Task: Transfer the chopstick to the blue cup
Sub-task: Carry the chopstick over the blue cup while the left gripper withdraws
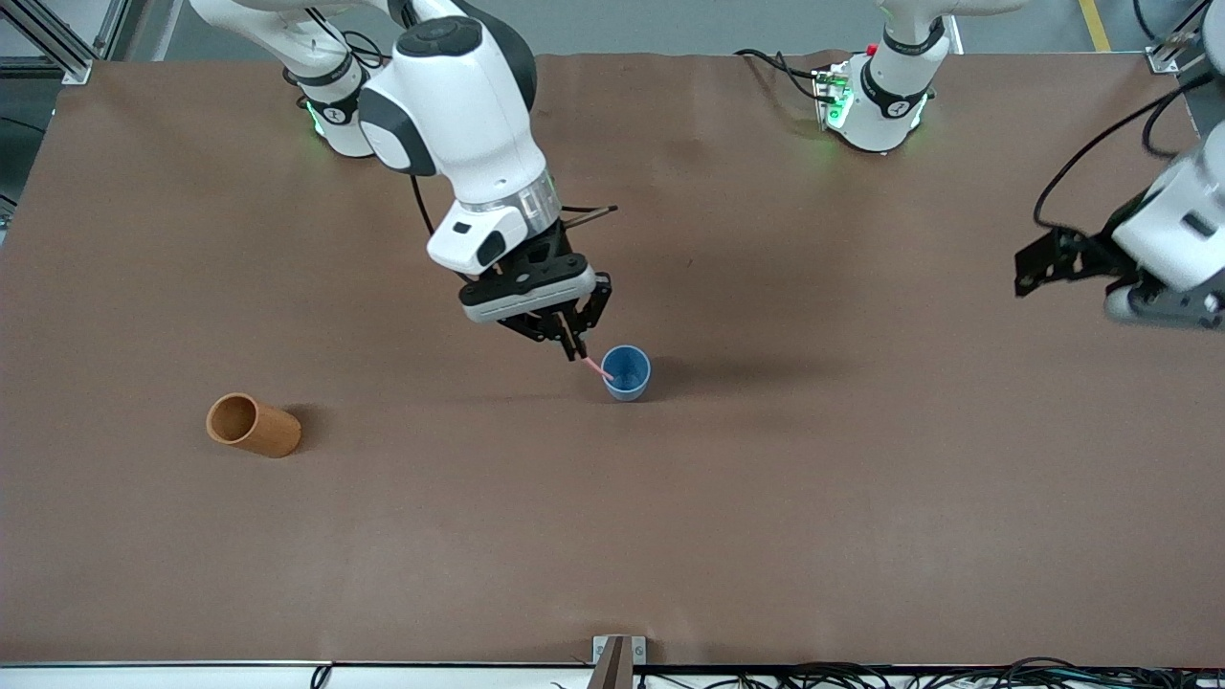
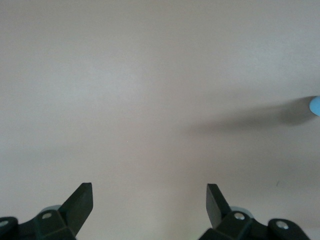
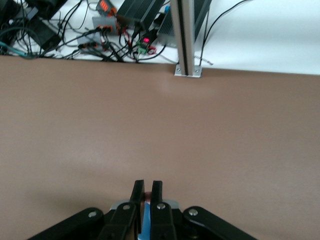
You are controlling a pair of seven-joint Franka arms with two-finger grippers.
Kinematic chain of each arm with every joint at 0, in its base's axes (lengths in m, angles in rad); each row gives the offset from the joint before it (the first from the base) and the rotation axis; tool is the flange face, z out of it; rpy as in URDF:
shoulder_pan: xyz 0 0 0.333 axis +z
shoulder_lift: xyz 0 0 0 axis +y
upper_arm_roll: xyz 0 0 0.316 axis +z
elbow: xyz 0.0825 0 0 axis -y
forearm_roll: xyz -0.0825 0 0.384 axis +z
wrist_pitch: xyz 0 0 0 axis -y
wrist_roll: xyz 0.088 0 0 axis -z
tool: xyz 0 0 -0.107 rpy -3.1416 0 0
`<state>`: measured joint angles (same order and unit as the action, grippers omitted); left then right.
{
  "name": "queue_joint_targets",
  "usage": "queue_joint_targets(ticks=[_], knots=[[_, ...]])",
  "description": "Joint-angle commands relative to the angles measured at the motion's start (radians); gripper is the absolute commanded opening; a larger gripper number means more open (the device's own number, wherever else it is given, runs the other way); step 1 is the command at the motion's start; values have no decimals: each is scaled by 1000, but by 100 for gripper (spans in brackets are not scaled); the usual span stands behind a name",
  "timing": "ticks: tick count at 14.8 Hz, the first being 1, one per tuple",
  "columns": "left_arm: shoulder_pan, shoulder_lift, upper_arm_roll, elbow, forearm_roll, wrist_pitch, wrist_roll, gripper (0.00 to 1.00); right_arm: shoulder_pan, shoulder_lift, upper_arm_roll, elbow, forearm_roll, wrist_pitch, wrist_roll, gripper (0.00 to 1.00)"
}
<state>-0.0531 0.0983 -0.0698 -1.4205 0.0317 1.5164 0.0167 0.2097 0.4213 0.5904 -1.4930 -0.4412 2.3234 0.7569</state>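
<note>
The right hand (image 1: 577, 346) is clamped on the chopstick (image 1: 595, 366), whose lower tip sits at the rim of the blue cup (image 1: 628, 372) mid-bench. Tilt the stick more upright, sink it deeper, then release. The left hand (image 2: 149, 200) waits, fingers apart, at its end

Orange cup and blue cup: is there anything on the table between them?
No. In the front view only bare brown table lies between the orange cup and the blue cup.
</note>
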Motion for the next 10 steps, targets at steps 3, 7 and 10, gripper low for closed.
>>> queue_joint_targets(ticks=[3, 7, 10], knots=[[-2, -35, -7, -38, -16, -1, 9, 100, 40, 5, 5, -68, -33, 17, 25, 7], [-2, -35, -7, -37, -19, 2, 0, 100, 62, 46, 5, -85, -141, 43, 33, 7], [-5, -34, -7, -38, -18, 2, -6, 100, 62, 83, 3, -104, -184, 121, 32, 10]])
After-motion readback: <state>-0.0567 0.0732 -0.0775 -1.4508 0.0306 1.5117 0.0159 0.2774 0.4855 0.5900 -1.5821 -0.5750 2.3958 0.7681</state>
